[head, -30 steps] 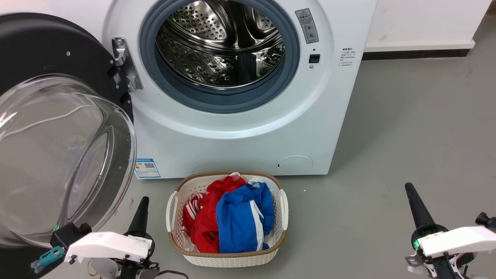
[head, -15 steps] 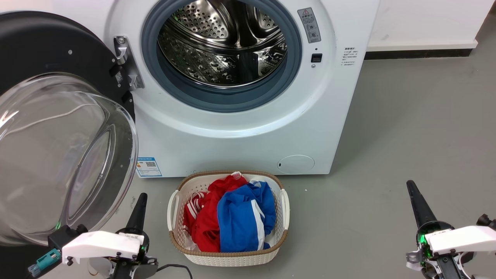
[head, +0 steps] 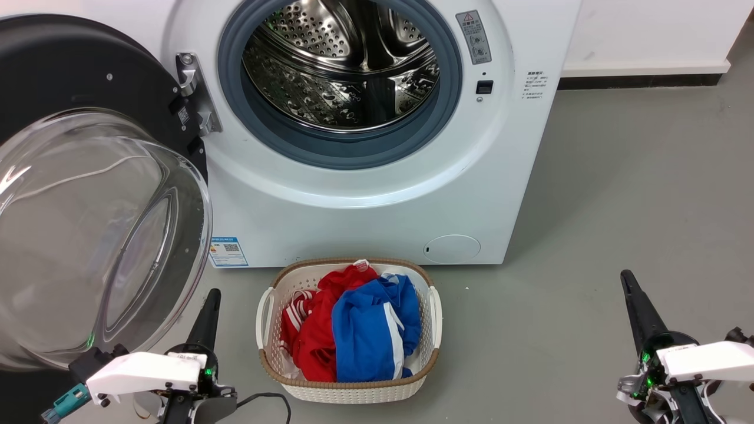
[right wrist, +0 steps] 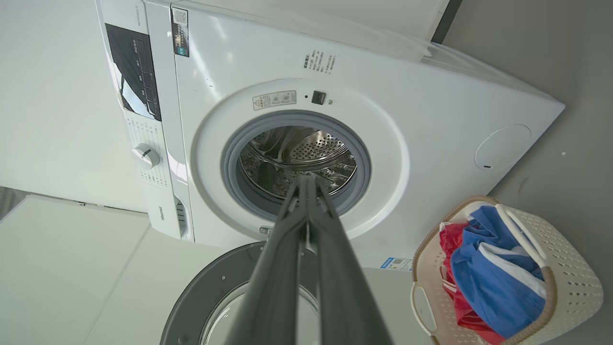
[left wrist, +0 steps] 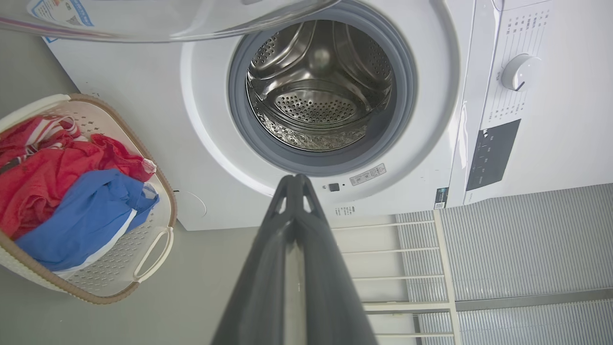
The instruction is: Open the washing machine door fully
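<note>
Washing machine door (head: pixel 76 70): found wide open, lying just up and left of the left gripper (head: pixel 211 299), which is placed nearer than the right gripper (head: pixel 627 280). Both are pressed together, nothing held.

A white washing machine (head: pixel 365 206) stands on the grey floor (head: pixel 618 206). It has a shiny steel drum (head: pixel 341 65) with a grey-blue rubber ring (head: pixel 347 150) around it. Low on the machine's front is a small round flap (head: pixel 452 248). Just in front of the machine sits a white basket (head: pixel 347 393) holding red clothes (head: pixel 309 338) and blue clothes (head: pixel 368 330).
</note>
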